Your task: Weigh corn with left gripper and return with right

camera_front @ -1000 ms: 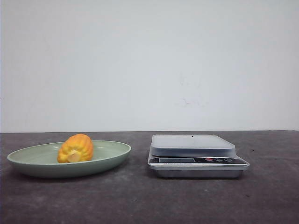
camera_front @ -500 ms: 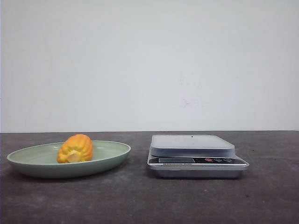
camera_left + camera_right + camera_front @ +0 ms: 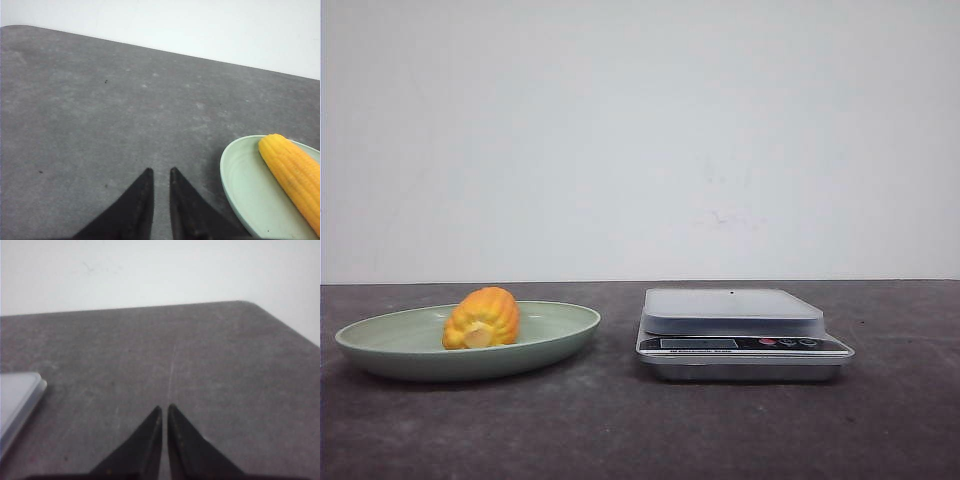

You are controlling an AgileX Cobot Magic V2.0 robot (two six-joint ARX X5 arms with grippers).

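Observation:
The corn (image 3: 482,318), a stubby orange-yellow cob with a pale cut end facing the camera, lies in a pale green plate (image 3: 555,326) on the left of the table. In the left wrist view the corn (image 3: 295,172) lies in the plate (image 3: 245,185), off to one side of my left gripper (image 3: 160,171). That gripper hovers over bare table, its black pointed fingers nearly together and holding nothing. My right gripper (image 3: 164,407) is shut and holds nothing, over bare table beside the scale (image 3: 15,400). Neither gripper shows in the front view.
A silver digital kitchen scale (image 3: 732,310) with a flat grey platform stands right of the plate, its display and buttons facing the camera. The dark grey tabletop ends at a white wall behind. A rounded table corner (image 3: 245,302) shows in the right wrist view.

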